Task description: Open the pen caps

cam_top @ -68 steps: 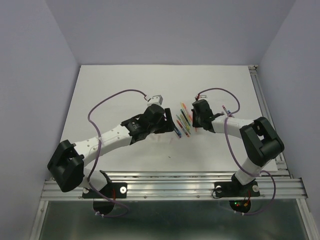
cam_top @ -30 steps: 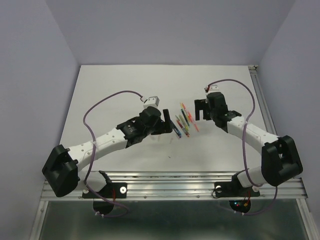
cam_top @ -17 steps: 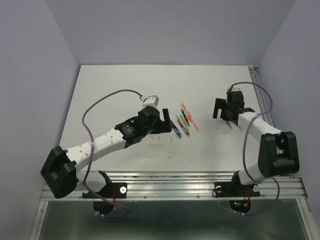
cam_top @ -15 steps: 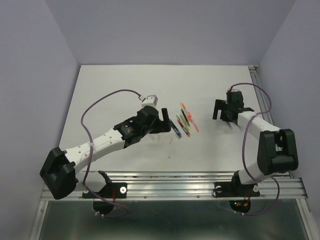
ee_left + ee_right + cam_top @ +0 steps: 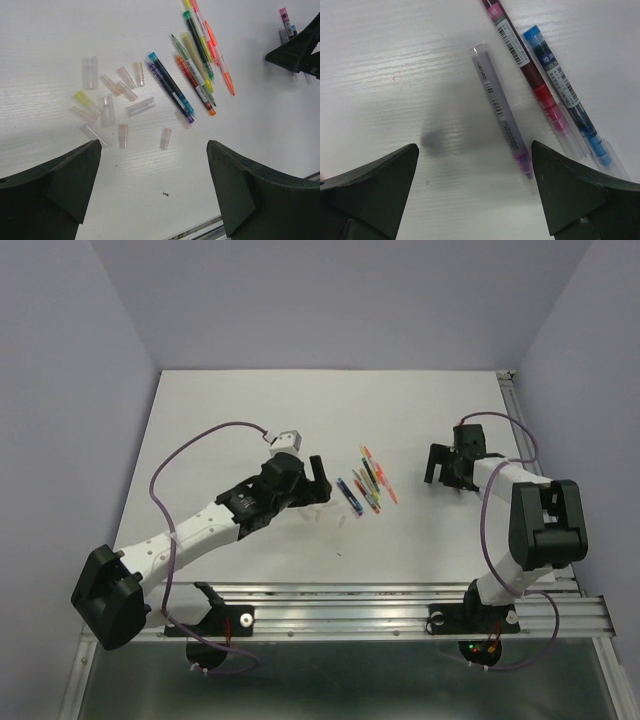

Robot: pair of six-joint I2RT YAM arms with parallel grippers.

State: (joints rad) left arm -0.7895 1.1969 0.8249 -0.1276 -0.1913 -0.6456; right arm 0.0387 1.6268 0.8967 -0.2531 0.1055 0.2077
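Several pale translucent pen caps [image 5: 107,110] lie loose and scattered on the white table in the left wrist view, one tinted yellow [image 5: 86,98]. Beside them, several uncapped pens [image 5: 195,65] lie in a fan, seen from above as a coloured cluster [image 5: 368,485]. My left gripper [image 5: 153,165] hangs open over the scattered caps, left of the cluster [image 5: 318,475]. My right gripper [image 5: 445,465] stands open at the right. Below it lie a purple pen [image 5: 502,110], a pink pen [image 5: 525,65] and a blue pen [image 5: 565,95], the pink and blue tips under clear caps.
A small dark speck [image 5: 165,193] lies on the table [image 5: 250,420] near the front rail [image 5: 350,612]. The table's right rail [image 5: 535,455] runs close behind the right arm. Grey walls enclose the table on three sides.
The right arm has swung away from the pen cluster to the right side of the table. The left gripper has drawn back to the left, its jaws a little wider.
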